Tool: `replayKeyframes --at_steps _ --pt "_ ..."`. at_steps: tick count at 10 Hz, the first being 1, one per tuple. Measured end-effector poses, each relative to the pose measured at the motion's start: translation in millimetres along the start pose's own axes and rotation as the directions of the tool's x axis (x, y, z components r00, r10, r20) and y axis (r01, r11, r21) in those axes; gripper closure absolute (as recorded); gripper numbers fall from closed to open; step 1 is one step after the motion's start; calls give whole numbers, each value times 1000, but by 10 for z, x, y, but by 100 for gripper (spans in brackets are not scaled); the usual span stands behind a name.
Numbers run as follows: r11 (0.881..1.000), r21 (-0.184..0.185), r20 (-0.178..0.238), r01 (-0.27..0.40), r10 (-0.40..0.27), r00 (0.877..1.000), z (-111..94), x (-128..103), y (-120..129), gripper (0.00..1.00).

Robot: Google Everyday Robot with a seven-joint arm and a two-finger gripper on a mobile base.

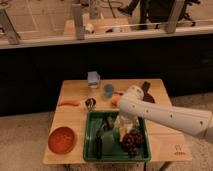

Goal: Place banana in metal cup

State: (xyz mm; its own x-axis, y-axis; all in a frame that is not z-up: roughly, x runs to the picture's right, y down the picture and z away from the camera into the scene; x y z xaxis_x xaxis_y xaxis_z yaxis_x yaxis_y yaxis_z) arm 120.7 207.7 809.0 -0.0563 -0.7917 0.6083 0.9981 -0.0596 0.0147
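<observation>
The banana (123,132) is a pale yellow piece lying in the green tray (92,150), just left of the dark grape bunch (133,142). My white arm reaches in from the right and bends down into the tray. The gripper (121,124) hangs open directly over the banana, its fingers close around the banana's upper end; I cannot tell whether they touch it. The metal cup (90,104) is small, dark and shiny. It stands on the wooden table just beyond the tray's far left corner, well left of the gripper.
A light blue cup (108,90) and a blue-white box (93,78) stand at the back of the table. An orange carrot (69,103) lies far left, an orange bowl (62,139) near left. Dark items (102,131) lie in the tray. A brown object (146,89) sits back right.
</observation>
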Motion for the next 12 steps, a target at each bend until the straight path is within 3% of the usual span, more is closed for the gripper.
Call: replayKeyframes --at_steps 2,7,10,12 --pt "1000 -2 9 8 -8 1000 115 8 -6 23" --pt "999 -45 20 21 -20 1000 299 52 -66 72" --pt "999 -32 9 6 -5 1000 279 48 -40 99" --pt "1000 10 -27 -2 2 1000 68 58 -44 100"
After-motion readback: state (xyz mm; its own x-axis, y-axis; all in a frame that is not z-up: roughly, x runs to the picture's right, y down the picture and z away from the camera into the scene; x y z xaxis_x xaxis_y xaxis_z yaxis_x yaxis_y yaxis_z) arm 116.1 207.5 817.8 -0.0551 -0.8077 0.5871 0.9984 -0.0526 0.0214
